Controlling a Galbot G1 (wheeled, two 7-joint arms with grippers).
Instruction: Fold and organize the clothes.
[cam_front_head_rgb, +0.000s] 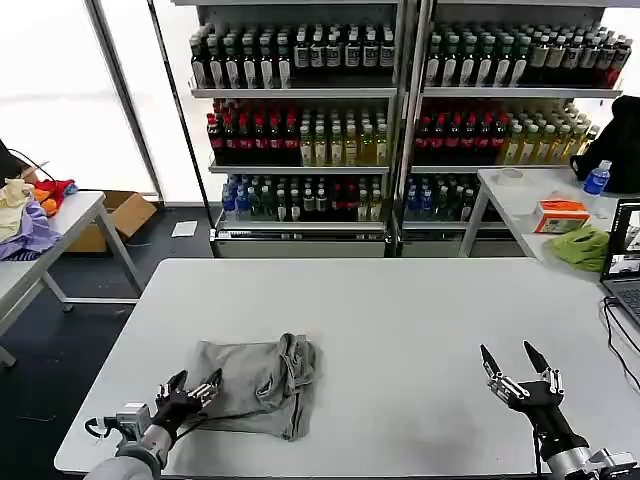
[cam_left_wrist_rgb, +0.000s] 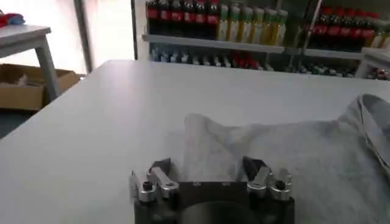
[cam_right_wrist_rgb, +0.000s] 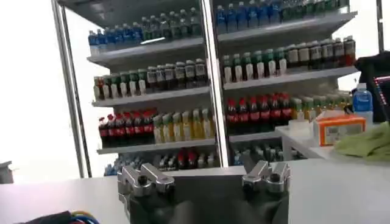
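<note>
A light grey shirt (cam_front_head_rgb: 255, 385) lies folded into a small bundle on the white table (cam_front_head_rgb: 400, 320), left of centre near the front edge. My left gripper (cam_front_head_rgb: 196, 386) stands open at the bundle's near left corner, its fingertips (cam_front_head_rgb: 213, 378) over the cloth edge with cloth between them. From the left wrist, the grey shirt (cam_left_wrist_rgb: 304, 158) spreads just ahead of the open left gripper (cam_left_wrist_rgb: 210, 165). My right gripper (cam_front_head_rgb: 512, 356) stands open above bare table at the front right, far from the shirt. In its own wrist view the right gripper (cam_right_wrist_rgb: 204, 173) points toward the shelves.
Drink shelves (cam_front_head_rgb: 400, 110) stand behind the table. A side table at the left carries a coloured cloth heap (cam_front_head_rgb: 30, 215). At the right, another table holds a lime-green cloth (cam_front_head_rgb: 582, 247), an orange box (cam_front_head_rgb: 560, 213) and a laptop (cam_front_head_rgb: 625, 255). A cardboard box (cam_front_head_rgb: 120, 215) sits on the floor.
</note>
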